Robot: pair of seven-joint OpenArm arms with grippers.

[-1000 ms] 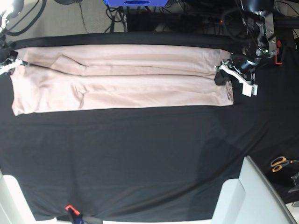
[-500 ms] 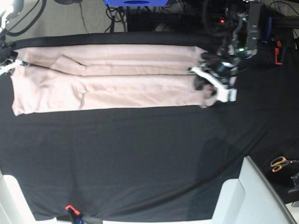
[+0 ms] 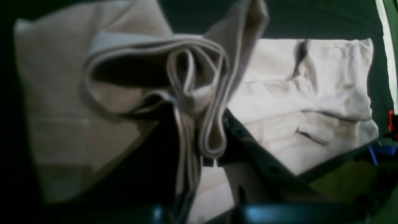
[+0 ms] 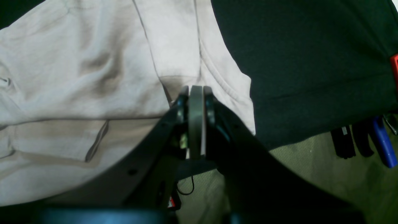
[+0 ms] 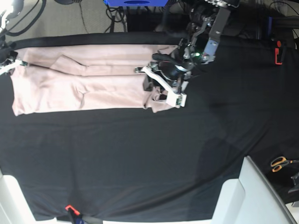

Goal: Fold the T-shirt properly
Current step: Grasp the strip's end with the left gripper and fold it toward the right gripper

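Observation:
The pale-pink T-shirt (image 5: 88,81) lies as a long strip across the back of the black cloth (image 5: 140,154). My left gripper (image 5: 162,89) is shut on the T-shirt's right end, which hangs bunched and lifted above the rest of the strip. In the left wrist view, looped hem folds (image 3: 199,93) rise from the left gripper (image 3: 208,158), with the flat T-shirt (image 3: 311,93) beyond. At the far left, my right gripper (image 5: 10,65) is shut, empty, just over the T-shirt's other end. The right wrist view shows the right gripper (image 4: 196,88) with jaws together at the T-shirt (image 4: 93,62) hem.
Orange-handled scissors (image 5: 280,163) lie at the right edge. A white block (image 5: 252,196) rises at the bottom right and another white corner (image 5: 9,200) at the bottom left. A red clip (image 5: 279,52) and an orange clip (image 5: 70,208) hold the cloth. Cables and a blue box (image 5: 135,2) lie behind.
My left gripper has travelled well to the left with the T-shirt's right end, shortening the strip. The right gripper and the left end have stayed put.

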